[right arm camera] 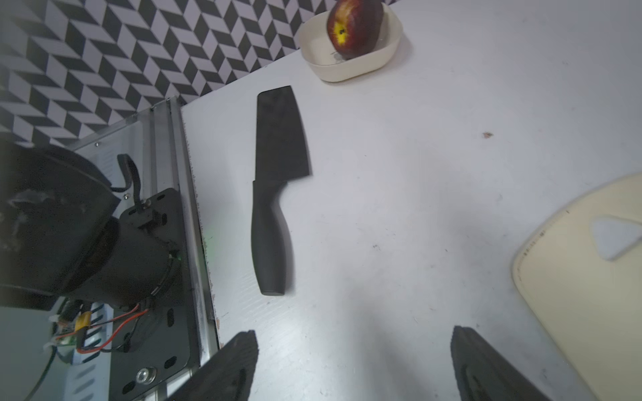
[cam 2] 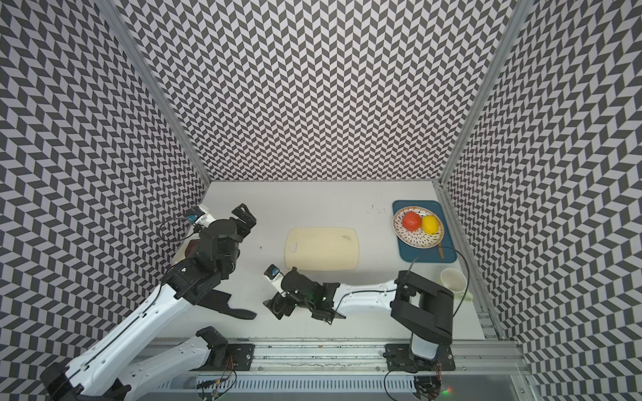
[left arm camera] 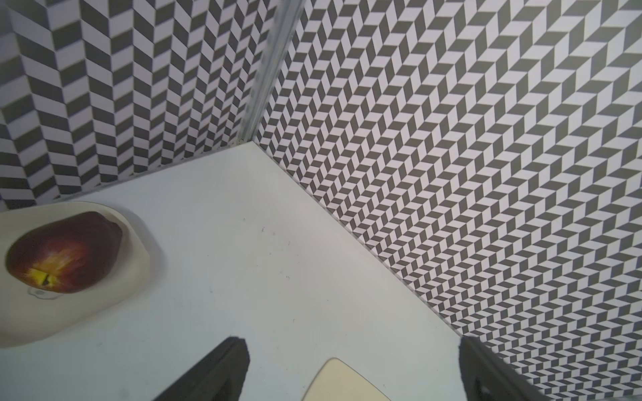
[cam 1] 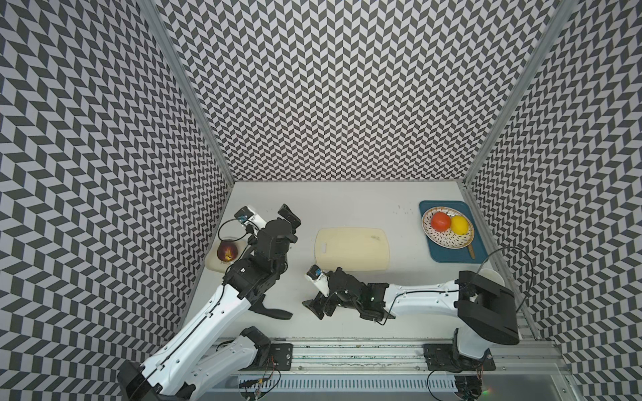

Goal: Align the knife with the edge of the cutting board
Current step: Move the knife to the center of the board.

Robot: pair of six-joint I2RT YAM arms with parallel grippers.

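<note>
**A:** Which step is this? Going from the left: an apple [cam 1: 227,250] in a cream bowl [cam 1: 212,262] by the wall. Then the left gripper [left arm camera: 351,342], fingers spread wide over bare table [cam 1: 347,208], nothing in them.

**B:** Yeah, that one is on the move imo. Next over is the knife [right arm camera: 274,184]. It's lying flat near the front rail [right arm camera: 163,156], well apart from the cutting board [cam 1: 352,249]. In both top views the left arm [cam 1: 208,312] hides a good part of the blade [cam 2: 217,299]. The handle [cam 1: 274,312] sticks out toward the right gripper [right arm camera: 352,333].

**A:** And that claw?

**B:** Jaws apart, only table between them, not touching the knife. I'd call this the reach-in, with the grab not yet made. Next it has to get down low over that slim handle and pinch across it. Then it carries the knife over and turns it until it runs parallel, right beside a board edge.

**A:** Any labels?

**B:** Nothing readable. No brand shows on the knife or the board. There's a tiny mark in the bowl under the apple, too small to make out. The blue tray [cam 1: 451,256] on the far right has no writing either.
</note>
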